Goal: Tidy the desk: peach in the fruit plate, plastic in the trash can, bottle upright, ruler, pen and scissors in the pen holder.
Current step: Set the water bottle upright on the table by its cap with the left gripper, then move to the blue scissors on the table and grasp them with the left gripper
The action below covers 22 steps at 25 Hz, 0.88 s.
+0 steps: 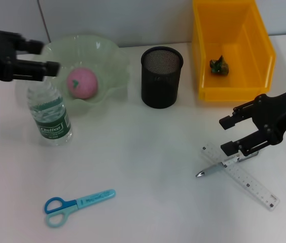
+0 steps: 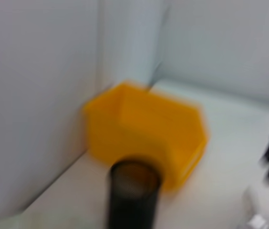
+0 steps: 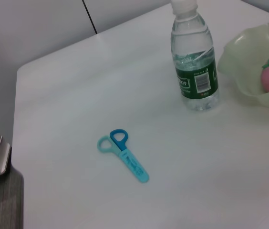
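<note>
Still well above the pen (image 1: 215, 169), the right gripper (image 1: 233, 152) hangs over its clip end, fingers (image 1: 227, 148) apart and not yet on it. The pen lies crossed over the ruler (image 1: 240, 177), so the two touch: light, thin, stiff things, and the pen looks smooth enough to roll or slip. Best hold is probably across the barrel, near the middle, clear of the ruler. The holder (image 1: 162, 77) stands well apart, between plate (image 1: 111, 55) and bin (image 1: 233, 61), mouth open. The peach (image 1: 82, 83) sits in the plate, the plastic (image 1: 218, 66) in the bin, the bottle (image 1: 49, 115) upright just beside the plate. The scissors (image 1: 77, 205) lie alone near the front edge with bare table around them. The left gripper (image 1: 51, 65) hovers above the bottle, its fingers apart.
</note>
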Motion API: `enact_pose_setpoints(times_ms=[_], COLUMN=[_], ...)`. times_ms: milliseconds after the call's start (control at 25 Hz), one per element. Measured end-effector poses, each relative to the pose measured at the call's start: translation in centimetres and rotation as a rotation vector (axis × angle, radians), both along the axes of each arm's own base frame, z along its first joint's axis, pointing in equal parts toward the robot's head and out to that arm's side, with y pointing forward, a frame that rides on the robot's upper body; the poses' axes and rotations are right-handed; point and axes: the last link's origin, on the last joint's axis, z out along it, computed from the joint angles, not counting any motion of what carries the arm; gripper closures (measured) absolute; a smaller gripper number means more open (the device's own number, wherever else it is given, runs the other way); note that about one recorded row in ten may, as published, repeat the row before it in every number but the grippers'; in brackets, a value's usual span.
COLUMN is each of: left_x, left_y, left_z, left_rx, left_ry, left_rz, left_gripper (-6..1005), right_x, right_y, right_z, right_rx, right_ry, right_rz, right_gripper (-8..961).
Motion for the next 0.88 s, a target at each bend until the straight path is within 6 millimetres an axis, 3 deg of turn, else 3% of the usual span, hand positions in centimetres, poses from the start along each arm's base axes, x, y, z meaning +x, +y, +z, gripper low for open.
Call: enact_pose_setpoints(times_ms=[120, 280, 320, 520, 880], left_x=[-0.8, -1.3, -1.8, -3.0, -4.1], left_y=[-1.2, -1.7, -2.2, -3.4, -4.3], left_z=[-2.2, -3.5, -5.1, -8.1, -10.3], left_rx=[-0.076, -0.113, -0.16, -0.24, -0.266], left_ry=[-0.156, -0.192, -0.229, -0.351, -0.369], left_rz=[-0.035, -0.037, -0.05, -0.09, -0.116], left_gripper=[434, 248, 202, 153, 155], right_x=[-0.1, -0.2, -0.2, -0.2, 0.6], right_y=[0.0, 0.0, 0.0, 0.0, -0.6], right_z=[0.0, 0.1, 0.2, 0.2, -0.1], right_rx=[0.006, 0.015, 0.021, 0.027, 0.027], right_ry=[0.016, 0.037, 0.046, 0.063, 0.066], right_rz=[-0.009, -0.017, -0.024, -0.041, -0.06], right_gripper=[199, 200, 200, 201, 200])
